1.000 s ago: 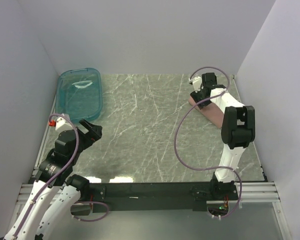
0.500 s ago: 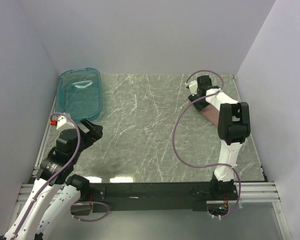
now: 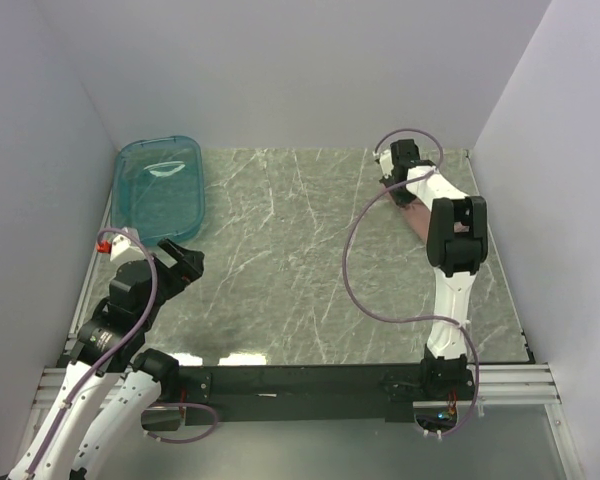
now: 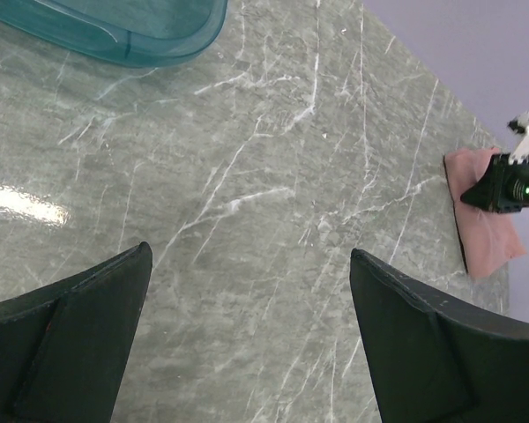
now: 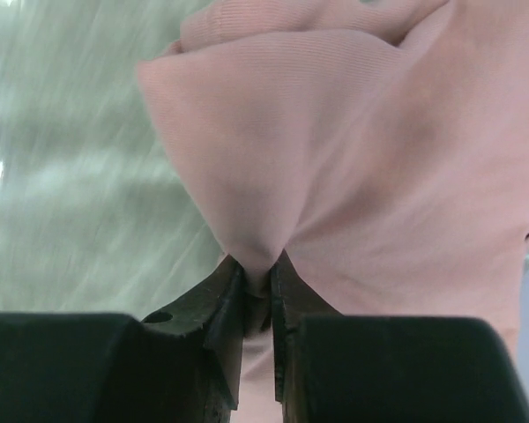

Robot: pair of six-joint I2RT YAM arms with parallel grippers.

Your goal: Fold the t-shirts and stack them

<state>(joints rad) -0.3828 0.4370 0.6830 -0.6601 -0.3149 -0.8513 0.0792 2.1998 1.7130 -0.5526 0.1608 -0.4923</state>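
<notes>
The dusty-pink t-shirt (image 3: 418, 226) lies folded small at the far right of the table, mostly hidden under my right arm in the top view. It also shows in the left wrist view (image 4: 483, 231). In the right wrist view the t-shirt (image 5: 353, 132) fills the middle and right of the frame and its print is hidden. My right gripper (image 3: 398, 172) is at its far end. Its jaws (image 5: 257, 269) are shut on a pinched fold of pink cloth. My left gripper (image 3: 185, 262) hovers open and empty at the near left, over bare table (image 4: 249, 264).
A teal see-through tub (image 3: 160, 195) stands empty at the far left; its edge shows in the left wrist view (image 4: 123, 31). White walls close in the left, back and right sides. The right arm's cable (image 3: 355, 270) loops over the table's middle right.
My right gripper has moved toward the back wall and slightly left, with the arm stretching out straighter over the t-shirt. The left arm has not moved.
</notes>
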